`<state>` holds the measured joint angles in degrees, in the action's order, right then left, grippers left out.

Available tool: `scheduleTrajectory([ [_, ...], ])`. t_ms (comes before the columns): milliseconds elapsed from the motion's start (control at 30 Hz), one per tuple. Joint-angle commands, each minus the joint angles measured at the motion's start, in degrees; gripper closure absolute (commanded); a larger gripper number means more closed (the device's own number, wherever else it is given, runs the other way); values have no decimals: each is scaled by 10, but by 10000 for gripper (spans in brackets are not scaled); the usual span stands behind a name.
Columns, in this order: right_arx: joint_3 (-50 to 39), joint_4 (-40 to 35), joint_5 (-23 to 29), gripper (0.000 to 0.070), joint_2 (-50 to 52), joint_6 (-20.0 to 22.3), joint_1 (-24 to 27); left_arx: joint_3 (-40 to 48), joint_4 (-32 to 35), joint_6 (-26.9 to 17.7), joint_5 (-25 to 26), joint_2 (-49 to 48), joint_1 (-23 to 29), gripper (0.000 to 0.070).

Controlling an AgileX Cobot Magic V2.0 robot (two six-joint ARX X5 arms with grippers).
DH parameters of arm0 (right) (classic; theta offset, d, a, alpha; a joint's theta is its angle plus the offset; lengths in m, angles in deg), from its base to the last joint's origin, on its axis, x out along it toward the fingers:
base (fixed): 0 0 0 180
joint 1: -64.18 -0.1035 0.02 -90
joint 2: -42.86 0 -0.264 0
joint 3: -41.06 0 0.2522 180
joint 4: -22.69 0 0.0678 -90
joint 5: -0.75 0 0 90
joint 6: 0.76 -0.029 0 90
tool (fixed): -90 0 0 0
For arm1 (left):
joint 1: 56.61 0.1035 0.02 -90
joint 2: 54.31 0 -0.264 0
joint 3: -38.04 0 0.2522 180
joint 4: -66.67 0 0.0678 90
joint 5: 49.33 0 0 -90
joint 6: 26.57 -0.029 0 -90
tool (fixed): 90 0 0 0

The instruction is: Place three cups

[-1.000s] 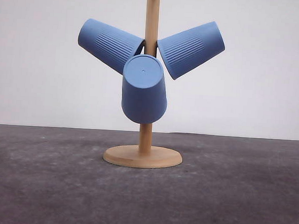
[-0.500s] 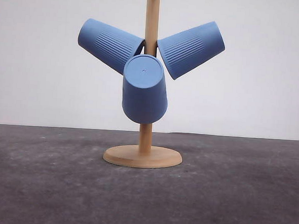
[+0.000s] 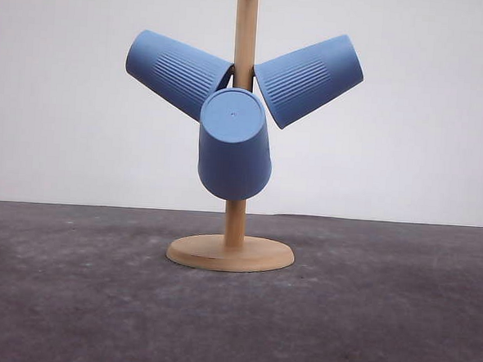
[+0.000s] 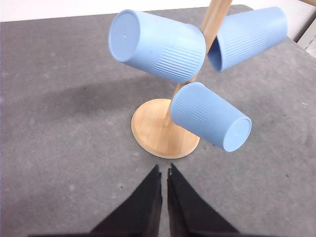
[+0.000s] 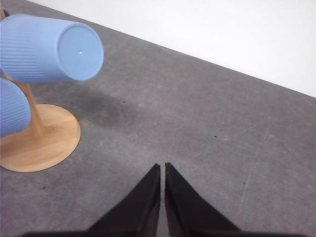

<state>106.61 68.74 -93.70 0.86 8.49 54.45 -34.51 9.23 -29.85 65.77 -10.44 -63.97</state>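
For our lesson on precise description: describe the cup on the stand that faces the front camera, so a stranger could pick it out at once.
Find the wooden stand on the grey table. Three blue cups hang from its pole. The front cup is the lowest one, covering the pole; it shows its round flat base to the front view, while the left cup and right cup angle up and out sideways.

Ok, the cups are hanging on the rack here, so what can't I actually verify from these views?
- Top of the wooden rack: cut off by the upper edge of the front view.
- Pegs holding the left cup, right cup and front cup: hidden inside the cups.
- Left gripper and right gripper: fingertips nearly together; bodies cut off at the frame edge.
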Motion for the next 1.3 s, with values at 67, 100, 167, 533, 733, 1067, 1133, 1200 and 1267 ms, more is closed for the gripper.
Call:
scheduleTrajectory([
  [67, 4, -6, 0, 688, -2, 2, -2, 71, 72, -33, -15, -40, 6, 700],
  [100, 4, -6, 0, 688, -2, 2, -2, 108, 108, -43, -29, -57, 10, 700],
  [167, 4, -6, 0, 688, -2, 2, -2, 182, 184, -47, -67, -94, 19, 700],
  [533, 4, -6, 0, 688, -2, 2, -2, 492, 382, -12, -217, -338, 72, 700],
  [733, 4, -6, 0, 688, -2, 2, -2, 566, 388, 32, -239, -414, 75, 700],
  [1067, 4, -6, 0, 688, -2, 2, -2, 581, 375, 38, -255, -437, 72, 700],
  [1133, 4, -6, 0, 688, -2, 2, -2, 581, 374, 38, -255, -436, 72, 700],
  [1200, 4, -6, 0, 688, -2, 2, -2, 581, 375, 38, -255, -436, 72, 700],
  [1267, 4, -6, 0, 688, -2, 2, -2, 581, 375, 38, -255, -436, 72, 700],
])
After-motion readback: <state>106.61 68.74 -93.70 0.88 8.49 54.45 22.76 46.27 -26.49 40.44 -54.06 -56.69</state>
